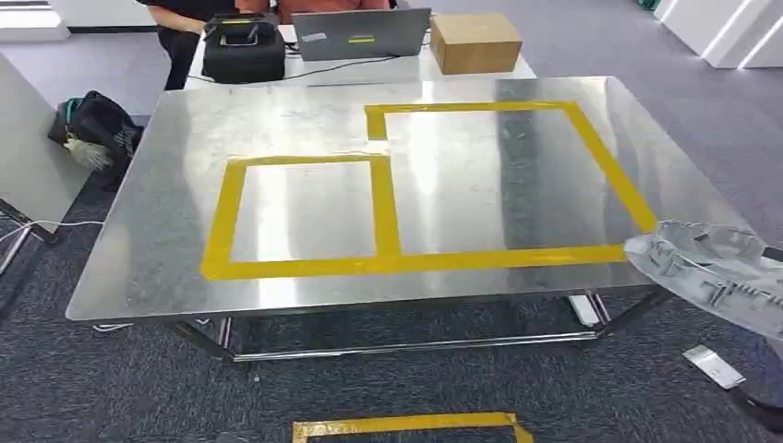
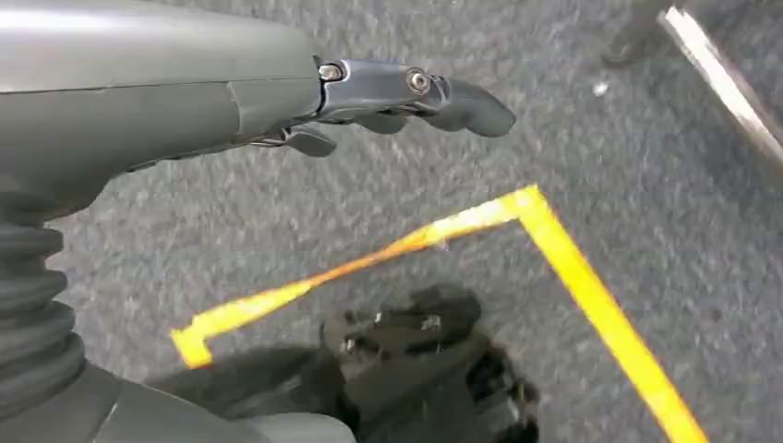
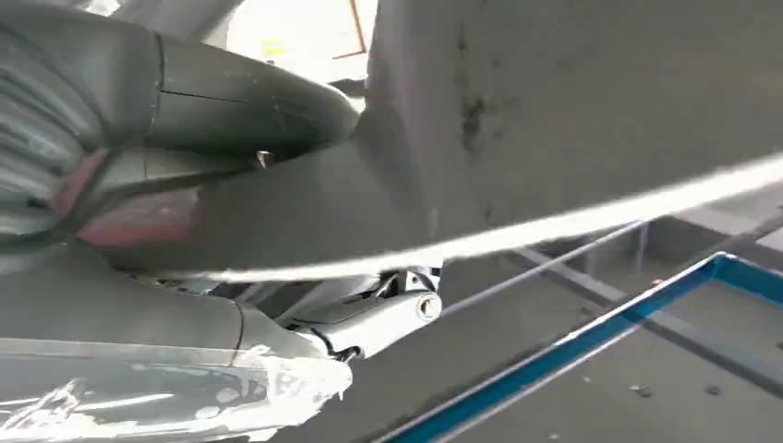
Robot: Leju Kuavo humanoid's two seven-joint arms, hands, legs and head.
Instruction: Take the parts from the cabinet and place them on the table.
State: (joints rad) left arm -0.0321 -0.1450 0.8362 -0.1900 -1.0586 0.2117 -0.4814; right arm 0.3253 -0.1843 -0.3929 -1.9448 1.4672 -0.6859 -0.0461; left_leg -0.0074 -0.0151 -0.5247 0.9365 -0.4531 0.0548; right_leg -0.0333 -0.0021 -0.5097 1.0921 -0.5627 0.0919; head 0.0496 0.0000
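A pale grey moulded plastic part (image 1: pixel 711 263) hangs just off the near right corner of the steel table (image 1: pixel 305 120). In the right wrist view my right hand (image 3: pixel 166 305) grips this flat part (image 3: pixel 572 111), with the thumb (image 3: pixel 249 111) on one face and a finger (image 3: pixel 379 323) under the other. Two yellow tape rectangles mark the tabletop, a smaller one (image 1: pixel 300 268) and a larger one (image 1: pixel 600 157); both are bare. My left hand (image 2: pixel 369 92) hangs over the carpet with its fingers stretched out and holds nothing.
Beyond the table stand a laptop (image 1: pixel 360 35), a cardboard box (image 1: pixel 474 41) and a black case (image 1: pixel 242 48), with a person (image 1: pixel 185 14) behind them. A black bag (image 1: pixel 97 125) lies on the floor at the left. Yellow floor tape (image 1: pixel 406 426) runs before the table.
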